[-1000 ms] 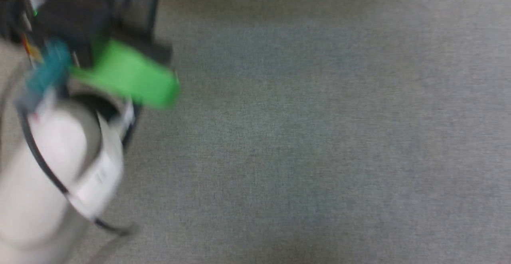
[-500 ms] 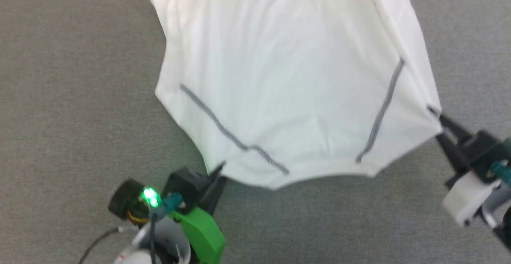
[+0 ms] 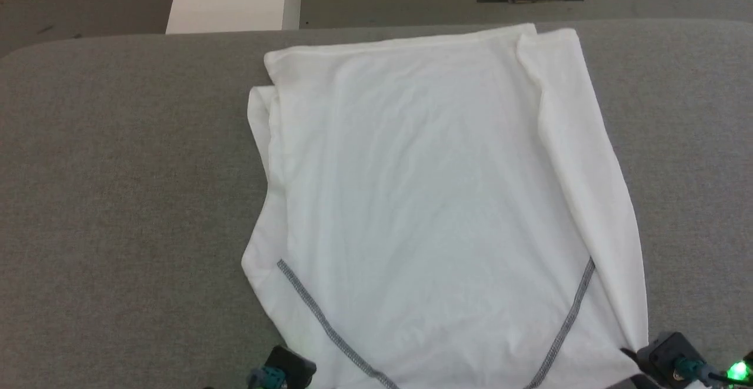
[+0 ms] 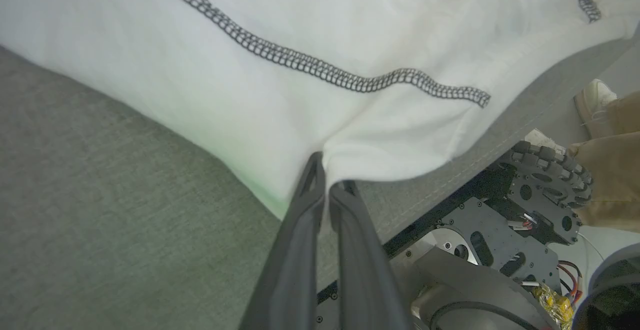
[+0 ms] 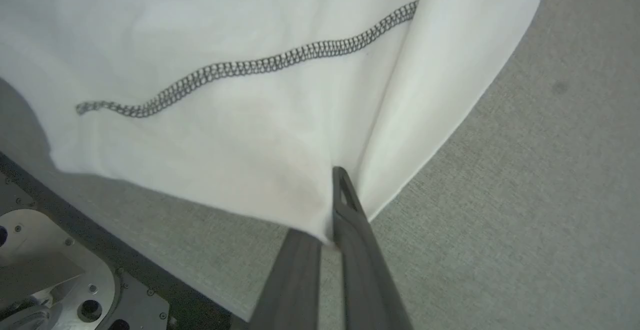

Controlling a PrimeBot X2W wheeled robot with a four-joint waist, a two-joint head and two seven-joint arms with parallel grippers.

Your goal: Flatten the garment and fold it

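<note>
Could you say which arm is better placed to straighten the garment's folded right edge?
Likely right: the right tool is shut on the garment corner where that fold ends; the left tool holds the opposite corner.

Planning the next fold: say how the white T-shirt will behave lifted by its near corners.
Probably floppy: the T-shirt puckers where the left gripper and right gripper pinch it. Likely light, being thin. It may drag on the grey tabletop.
</note>
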